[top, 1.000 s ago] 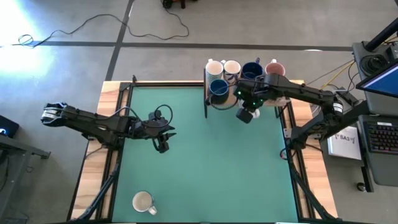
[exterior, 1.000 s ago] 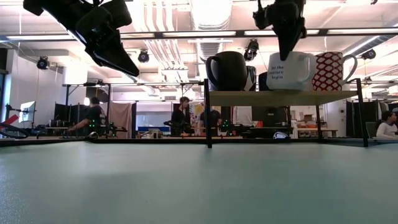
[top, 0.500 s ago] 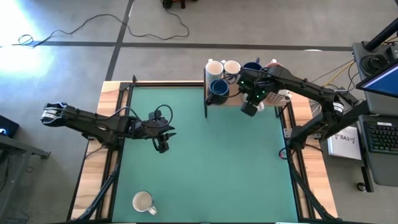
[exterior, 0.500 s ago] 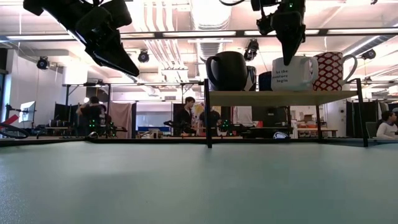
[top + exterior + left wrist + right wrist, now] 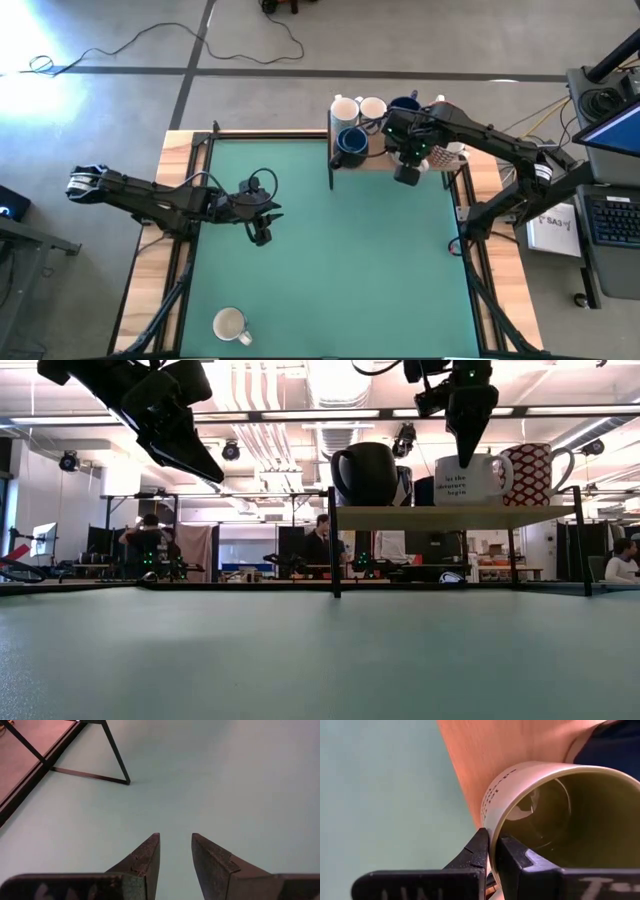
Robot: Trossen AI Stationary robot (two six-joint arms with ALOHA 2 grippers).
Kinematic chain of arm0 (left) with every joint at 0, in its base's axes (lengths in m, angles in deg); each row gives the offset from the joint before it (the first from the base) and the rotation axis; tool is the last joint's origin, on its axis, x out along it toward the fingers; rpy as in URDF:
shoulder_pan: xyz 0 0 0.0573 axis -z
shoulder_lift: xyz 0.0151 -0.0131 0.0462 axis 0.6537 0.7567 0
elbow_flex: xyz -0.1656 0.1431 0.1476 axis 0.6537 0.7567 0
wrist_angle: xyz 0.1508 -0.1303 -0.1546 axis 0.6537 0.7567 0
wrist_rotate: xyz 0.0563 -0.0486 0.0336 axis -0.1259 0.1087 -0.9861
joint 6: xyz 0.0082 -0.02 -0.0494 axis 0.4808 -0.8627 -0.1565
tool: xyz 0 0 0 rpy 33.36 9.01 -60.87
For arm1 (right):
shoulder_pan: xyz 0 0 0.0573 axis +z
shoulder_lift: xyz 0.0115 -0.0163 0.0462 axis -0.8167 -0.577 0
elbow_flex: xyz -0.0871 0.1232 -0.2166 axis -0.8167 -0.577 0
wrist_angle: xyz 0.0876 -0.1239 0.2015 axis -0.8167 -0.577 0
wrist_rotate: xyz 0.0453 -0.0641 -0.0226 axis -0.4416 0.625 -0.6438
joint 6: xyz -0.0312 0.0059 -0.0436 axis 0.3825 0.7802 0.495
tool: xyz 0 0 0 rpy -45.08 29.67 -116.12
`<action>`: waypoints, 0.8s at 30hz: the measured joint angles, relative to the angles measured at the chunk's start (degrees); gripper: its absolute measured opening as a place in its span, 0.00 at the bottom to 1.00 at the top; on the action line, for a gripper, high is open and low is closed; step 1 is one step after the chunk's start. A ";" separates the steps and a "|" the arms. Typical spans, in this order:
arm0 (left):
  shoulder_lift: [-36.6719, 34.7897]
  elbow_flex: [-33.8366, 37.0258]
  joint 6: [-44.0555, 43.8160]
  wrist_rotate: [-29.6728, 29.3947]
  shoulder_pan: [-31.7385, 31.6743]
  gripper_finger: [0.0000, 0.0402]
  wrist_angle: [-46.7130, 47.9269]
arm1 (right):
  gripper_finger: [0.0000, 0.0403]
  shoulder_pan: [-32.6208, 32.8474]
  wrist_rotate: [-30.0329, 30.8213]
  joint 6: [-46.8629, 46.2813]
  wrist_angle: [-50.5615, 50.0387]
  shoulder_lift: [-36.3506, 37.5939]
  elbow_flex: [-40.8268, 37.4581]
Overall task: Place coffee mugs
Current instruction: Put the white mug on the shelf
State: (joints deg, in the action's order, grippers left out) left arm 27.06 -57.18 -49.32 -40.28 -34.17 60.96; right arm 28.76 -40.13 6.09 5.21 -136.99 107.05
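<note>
A white coffee mug with dark lettering (image 5: 470, 480) stands on the wooden shelf (image 5: 400, 517) at the table's far right, and my right gripper (image 5: 465, 455) is shut on its rim from above. Other coffee mugs stand on the shelf: two white (image 5: 345, 108), two navy (image 5: 404, 108), and one with a red-and-white pattern (image 5: 530, 473). Another white mug (image 5: 231, 325) stands upright on the green mat near the table's near left corner. My left gripper (image 5: 262, 236) hangs open above the mat at mid left with nothing between its fingers (image 5: 150, 852). My right gripper pinches the lettered mug's wall at the rim (image 5: 490, 822), with one finger outside (image 5: 472, 852) and one inside (image 5: 515, 855). The fingers point steeply down from above. The mug is upright, with its base at the shelf's board.
The shelf stands on thin black legs (image 5: 333, 540) along the table's far right edge and is crowded with mugs. The green mat (image 5: 330, 260) lies open between the two arms. Black frame rails (image 5: 90, 772) run along the table's left side.
My right gripper has carried the lettered mug toward the table's far right, in over the shelf, and has rolled at the wrist. The mug was upright. It is still level with its base at the shelf board.
</note>
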 joint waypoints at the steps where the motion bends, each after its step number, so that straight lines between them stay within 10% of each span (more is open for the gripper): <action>1: 0.01 0.00 0.00 0.00 0.00 0.24 -0.02 | 0.03 0.02 -0.12 -0.21 -0.09 0.00 0.00; 24: 0.01 0.00 0.00 0.00 0.00 0.24 -0.02 | 0.03 0.09 -3.33 -1.41 -5.24 0.11 0.29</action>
State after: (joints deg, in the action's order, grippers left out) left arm 27.07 -57.18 -49.32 -40.28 -34.17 60.94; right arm 28.85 -43.46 4.68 -0.03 -136.88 107.34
